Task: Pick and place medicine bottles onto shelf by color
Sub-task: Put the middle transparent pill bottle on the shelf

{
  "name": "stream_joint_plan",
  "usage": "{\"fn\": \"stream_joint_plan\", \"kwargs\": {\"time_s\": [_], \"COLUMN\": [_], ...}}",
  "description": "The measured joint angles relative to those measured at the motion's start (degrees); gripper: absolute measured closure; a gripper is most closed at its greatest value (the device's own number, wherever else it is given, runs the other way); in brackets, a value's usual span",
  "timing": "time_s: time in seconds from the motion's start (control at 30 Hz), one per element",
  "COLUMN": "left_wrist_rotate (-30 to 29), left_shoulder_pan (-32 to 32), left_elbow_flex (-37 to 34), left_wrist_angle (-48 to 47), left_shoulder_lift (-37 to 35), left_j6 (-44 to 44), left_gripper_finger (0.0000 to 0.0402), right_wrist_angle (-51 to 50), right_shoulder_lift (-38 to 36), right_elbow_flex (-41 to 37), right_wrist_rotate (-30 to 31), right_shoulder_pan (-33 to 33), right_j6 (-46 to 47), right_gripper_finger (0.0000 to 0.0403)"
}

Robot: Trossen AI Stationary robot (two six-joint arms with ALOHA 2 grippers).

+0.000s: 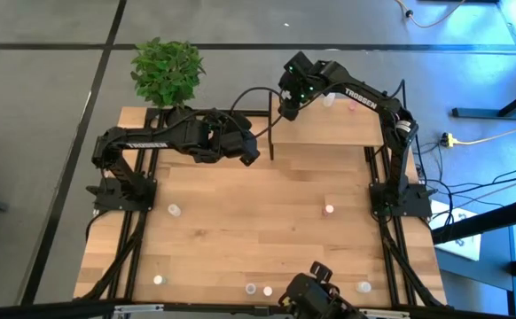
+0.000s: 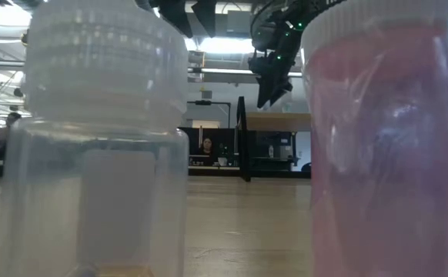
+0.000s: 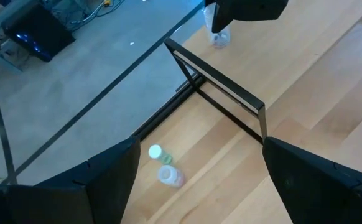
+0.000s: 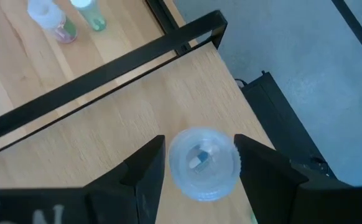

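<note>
One bottle [image 4: 203,163] btwn parted fingers of right tool [image 4: 196,163]; on shelf [image 4: 94,124] corner.

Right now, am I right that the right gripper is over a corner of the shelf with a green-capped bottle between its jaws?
Not quite: the bottle between the jaws of the right gripper has a white cap, as the right wrist view shows. The rest holds; the high view puts that gripper over a corner of the shelf.
</note>
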Motion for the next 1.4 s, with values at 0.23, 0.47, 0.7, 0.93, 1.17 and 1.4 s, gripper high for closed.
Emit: {"fn": "stream_joint_plan", "kwargs": {"time_s": [0.23, 0.47, 0.7, 0.93, 1.17, 1.4], "left_wrist_rotate": [0.00, 0.00, 0.00, 0.00, 0.00, 0.00], "left_shoulder_pan": [0.00, 0.00, 0.02, 0.02, 0.02, 0.02], "left_elbow_flex": [0.00, 0.00, 0.00, 0.00, 0.00, 0.00], "left_wrist_angle": [-0.01, -0.03, -0.04, -0.50, -0.49, -0.48], "left_shoulder_lift": [0.00, 0.00, 0.00, 0.00, 0.00, 0.00], "left_j6": [0.00, 0.00, 0.00, 0.00, 0.02, 0.02], "left_gripper_finger": [0.0067, 0.0067, 0.0067, 0.0067, 0.0067, 0.0067], "right_wrist_angle": [0.52, 1.48, 2.60, -2.18, -7.39, -7.49], "right_shoulder_lift": [-1.31, -4.84, -9.42, -11.30, -9.65, -6.86], "right_elbow_flex": [0.00, 0.04, 0.04, 0.07, -0.31, -0.31], "right_wrist_rotate": [0.42, 3.41, 3.19, -5.12, -6.10, -6.12], "right_shoulder_pan": [-0.01, 0.01, 1.60, 3.96, 4.26, 2.68], "right_j6": [0.00, -0.22, -2.89, -3.16, -5.92, -5.95], "right_gripper_finger": [0.0209, 0.0209, 0.0209, 0.0245, 0.0359, 0.0395]}}
